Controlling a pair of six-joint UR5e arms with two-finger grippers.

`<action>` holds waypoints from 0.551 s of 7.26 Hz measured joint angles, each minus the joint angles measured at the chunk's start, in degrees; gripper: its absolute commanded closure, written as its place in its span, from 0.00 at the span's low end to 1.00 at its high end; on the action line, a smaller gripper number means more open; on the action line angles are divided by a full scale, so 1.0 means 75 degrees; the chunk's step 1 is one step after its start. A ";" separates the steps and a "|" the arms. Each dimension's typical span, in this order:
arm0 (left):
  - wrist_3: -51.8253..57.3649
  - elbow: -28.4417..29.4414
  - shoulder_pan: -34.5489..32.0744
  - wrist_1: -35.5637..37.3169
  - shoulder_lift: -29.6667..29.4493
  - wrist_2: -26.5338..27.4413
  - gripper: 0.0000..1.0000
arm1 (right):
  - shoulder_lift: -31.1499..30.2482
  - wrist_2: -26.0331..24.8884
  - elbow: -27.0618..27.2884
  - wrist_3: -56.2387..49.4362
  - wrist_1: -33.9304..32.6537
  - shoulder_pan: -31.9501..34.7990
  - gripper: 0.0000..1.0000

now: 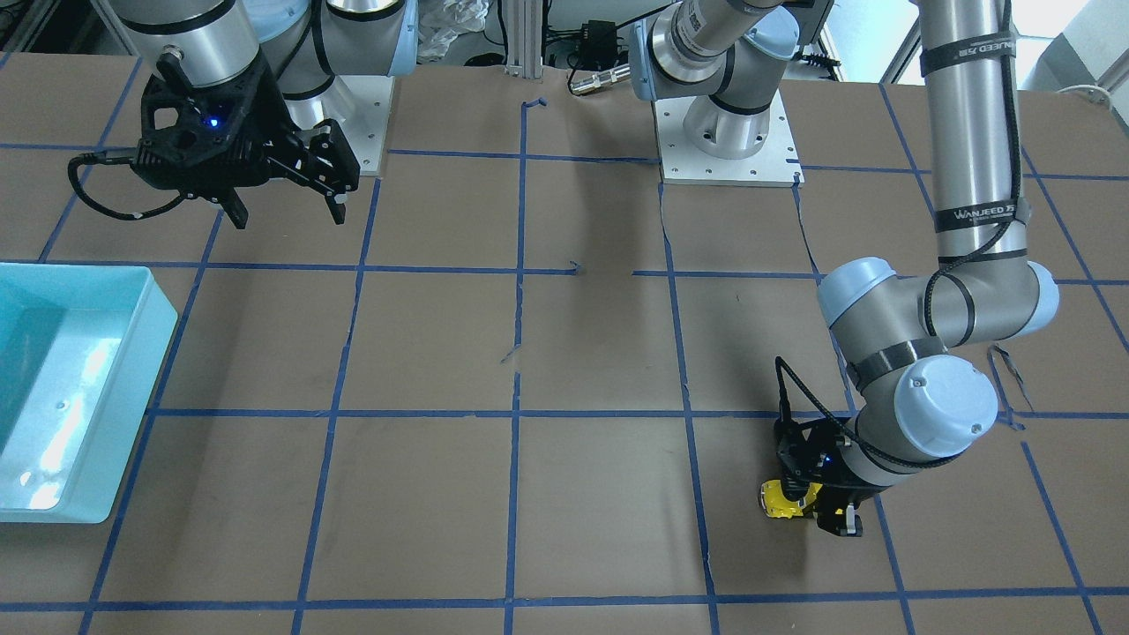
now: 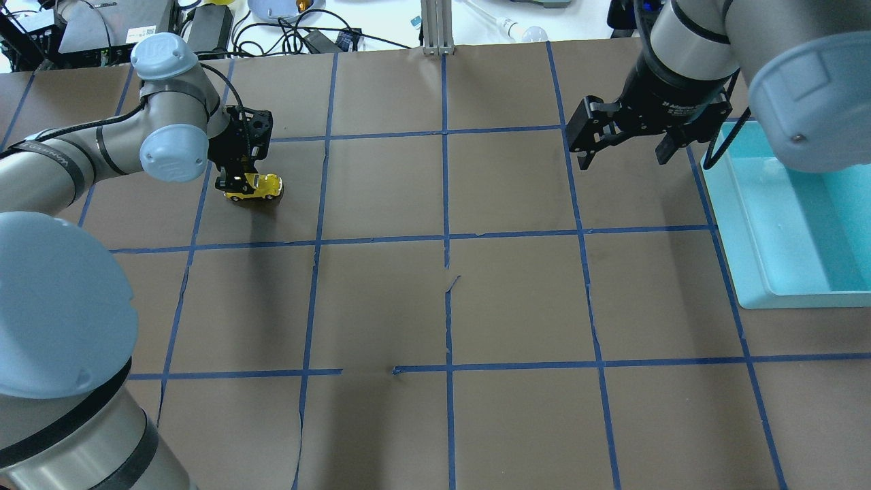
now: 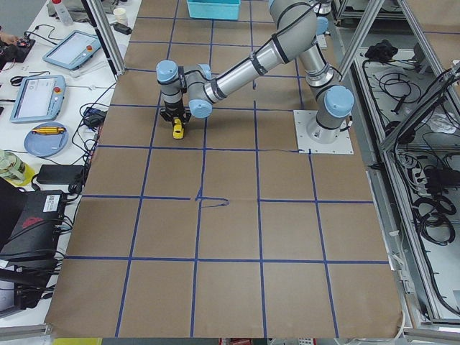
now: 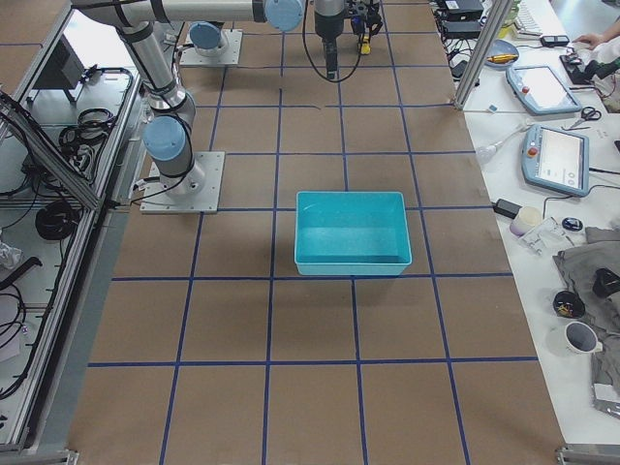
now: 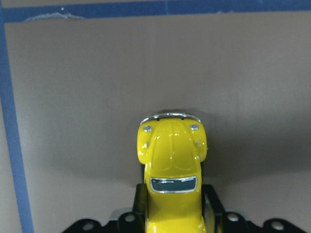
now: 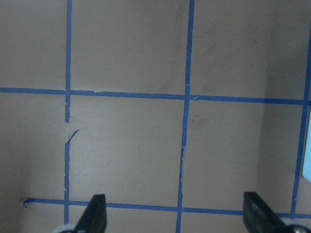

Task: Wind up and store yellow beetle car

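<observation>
The yellow beetle car [image 1: 783, 500] is at table level in a taped square on my left side, and it also shows in the overhead view [image 2: 260, 185]. My left gripper [image 1: 827, 513] is shut on the car's rear half. In the left wrist view the car's bonnet [image 5: 172, 150] and silver bumper stick out forward from between the fingers, over the brown paper. My right gripper [image 2: 622, 153] is open and empty, held above the table near the teal bin [image 2: 722, 204]. Its two fingertips [image 6: 96, 214] show wide apart in the right wrist view.
The teal bin [image 1: 159, 317] stands on my right side, and nothing shows inside it. Brown paper with blue tape lines covers the table. The arm base plates [image 1: 728, 150] are at the robot's edge. Cables and devices lie beyond the far edge [image 2: 272, 34].
</observation>
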 measured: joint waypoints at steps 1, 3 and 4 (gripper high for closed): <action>0.0007 -0.0001 0.0025 0.0021 -0.0003 0.0000 1.00 | 0.0005 -0.0006 0.0010 0.0002 -0.0005 0.0001 0.00; 0.0088 -0.0001 0.0041 0.0063 -0.0024 0.0026 1.00 | 0.0014 -0.0013 0.0021 0.0003 0.0040 -0.0017 0.00; 0.0123 0.0004 0.0047 0.0073 -0.0029 0.0041 1.00 | 0.0015 -0.0018 0.0023 0.0003 0.0065 -0.0027 0.00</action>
